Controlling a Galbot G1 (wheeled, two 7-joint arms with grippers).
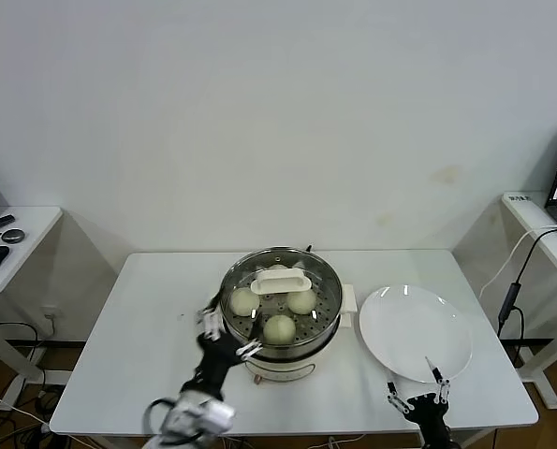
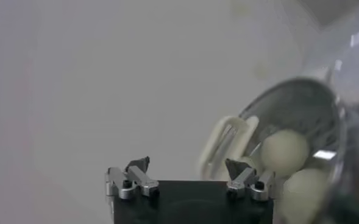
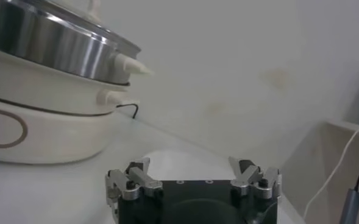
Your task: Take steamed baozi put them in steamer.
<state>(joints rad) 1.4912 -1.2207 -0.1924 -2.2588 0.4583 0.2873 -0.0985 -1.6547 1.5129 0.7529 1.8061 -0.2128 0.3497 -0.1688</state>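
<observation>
The steamer [image 1: 327, 329] stands mid-table, a shiny steel pot on a white base. Three baozi [image 1: 245, 301] [image 1: 301, 300] [image 1: 279, 328] lie on its perforated tray, and a fourth is partly hidden behind the lid handle. The glass lid with its white handle [image 1: 280, 279] sits on top. My left gripper [image 1: 228, 333] is open and empty at the steamer's front-left rim. In the left wrist view it [image 2: 187, 165] is beside the lid handle [image 2: 225, 146] and two baozi [image 2: 284, 152]. My right gripper [image 1: 416, 388] is open and empty at the plate's near edge.
A flat white plate [image 1: 415, 332] with nothing on it lies right of the steamer. In the right wrist view the steamer's steel wall [image 3: 45, 36] and white base [image 3: 39, 122] stand close by. Side desks flank the table, and a cable [image 1: 514, 281] hangs at the right.
</observation>
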